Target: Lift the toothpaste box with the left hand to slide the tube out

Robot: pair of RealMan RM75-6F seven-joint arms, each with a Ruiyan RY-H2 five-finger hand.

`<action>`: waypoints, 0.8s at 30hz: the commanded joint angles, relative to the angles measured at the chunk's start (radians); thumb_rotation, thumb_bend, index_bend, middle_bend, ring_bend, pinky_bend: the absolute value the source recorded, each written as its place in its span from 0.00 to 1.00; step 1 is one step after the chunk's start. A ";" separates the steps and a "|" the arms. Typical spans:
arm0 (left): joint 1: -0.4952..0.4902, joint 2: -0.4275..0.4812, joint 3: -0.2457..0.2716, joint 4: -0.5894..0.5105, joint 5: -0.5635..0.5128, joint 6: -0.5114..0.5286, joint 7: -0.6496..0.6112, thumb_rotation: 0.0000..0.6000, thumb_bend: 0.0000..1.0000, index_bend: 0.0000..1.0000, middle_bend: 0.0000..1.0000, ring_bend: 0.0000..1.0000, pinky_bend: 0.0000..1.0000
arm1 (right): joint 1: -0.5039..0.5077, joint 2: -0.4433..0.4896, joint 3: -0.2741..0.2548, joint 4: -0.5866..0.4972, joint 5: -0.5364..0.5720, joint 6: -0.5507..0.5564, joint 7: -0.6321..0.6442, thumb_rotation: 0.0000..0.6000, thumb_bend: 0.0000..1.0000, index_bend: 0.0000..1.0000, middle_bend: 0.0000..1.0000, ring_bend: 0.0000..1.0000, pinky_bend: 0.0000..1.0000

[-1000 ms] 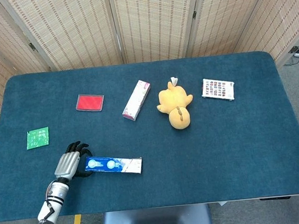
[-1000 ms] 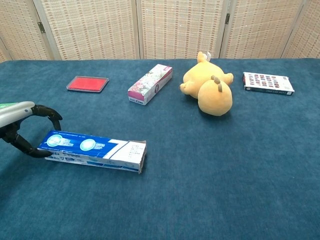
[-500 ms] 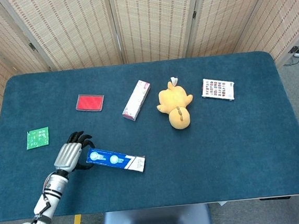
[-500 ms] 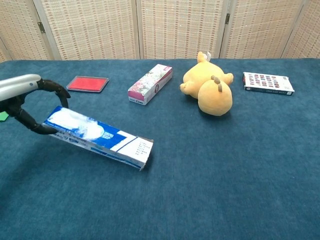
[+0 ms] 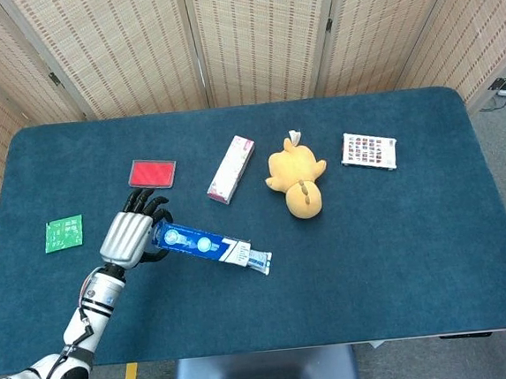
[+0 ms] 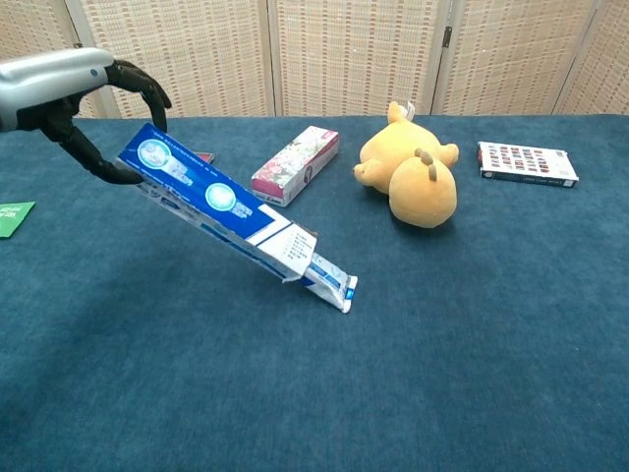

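Observation:
My left hand [image 5: 133,236] [image 6: 84,98] grips the closed end of the blue and white toothpaste box [image 5: 197,244] [image 6: 211,209] and holds it tilted, high at the hand and low at its open end on the right. The tube [image 5: 258,261] [image 6: 331,278] sticks out of that open end, its tip touching the blue tablecloth. The right hand shows partly at the right edge of the head view.
A pink and white box [image 5: 231,168] [image 6: 296,164], a yellow plush toy [image 5: 297,181] [image 6: 411,180] and a patterned booklet [image 5: 369,151] [image 6: 527,163] lie across the back. A red card [image 5: 152,173] sits behind the left hand; a green card [image 5: 64,233] [image 6: 12,217] lies at the left.
The left hand has risen and moved toward the back with the box, tilting it steeply. The tube has slid partly out of the lower open end.

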 commanded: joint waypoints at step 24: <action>-0.078 0.313 -0.043 -0.217 -0.199 0.005 0.159 1.00 0.21 0.51 0.24 0.10 0.06 | 0.004 0.001 0.001 -0.009 0.003 -0.011 -0.017 1.00 0.17 0.00 0.00 0.00 0.00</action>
